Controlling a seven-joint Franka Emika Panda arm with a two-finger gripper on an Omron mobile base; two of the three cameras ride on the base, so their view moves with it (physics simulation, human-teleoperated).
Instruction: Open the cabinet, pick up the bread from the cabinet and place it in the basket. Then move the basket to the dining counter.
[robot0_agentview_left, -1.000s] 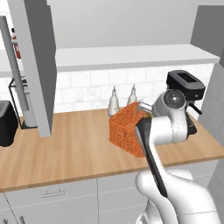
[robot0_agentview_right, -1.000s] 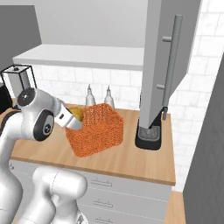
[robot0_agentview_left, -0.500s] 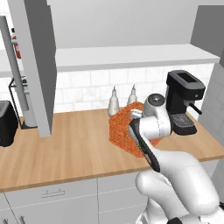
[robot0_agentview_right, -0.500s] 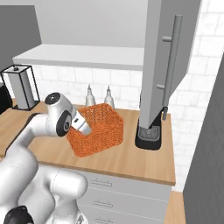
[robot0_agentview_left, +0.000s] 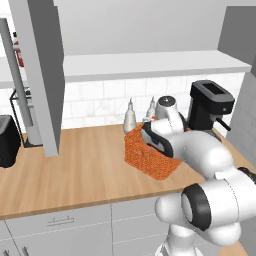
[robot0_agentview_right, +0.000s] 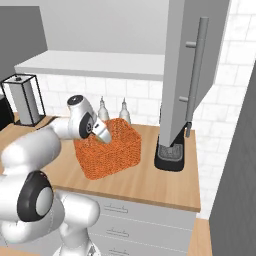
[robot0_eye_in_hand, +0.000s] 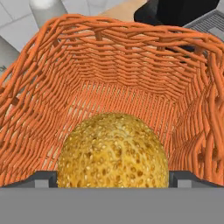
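- While the arm bends low over the desk (robot0_agentview_left: 75, 170), its jaws stand wide, one dark tip on each side of the bread (robot0_eye_in_hand: 113, 151).
- That the tips touch the bread, I can tell from the hand view.
- That bread, a round golden bun with a pitted crust, is held between the jaws over the open basket (robot0_eye_in_hand: 109, 65), with woven orange walls showing all around it.
- From the left base view the basket (robot0_agentview_left: 150, 155) stands on the wood desk, in front of two pale bottles (robot0_agentview_left: 130, 117) by the white tiles, and the arm's wrist covers its near top corner.
- From the right base view the gripper (robot0_agentview_right: 102, 132) dips over the basket's (robot0_agentview_right: 112, 155) left rim.
- To the basket's right in that view, the cabinet door (robot0_agentview_right: 187, 75) hangs swung out, its long silver handle (robot0_agentview_right: 196, 75) facing the camera, above a dark appliance (robot0_agentview_right: 171, 152) on the desk.
- A black coffee machine (robot0_agentview_left: 210, 105) stands at the desk's far right in the left base view, just behind the arm.
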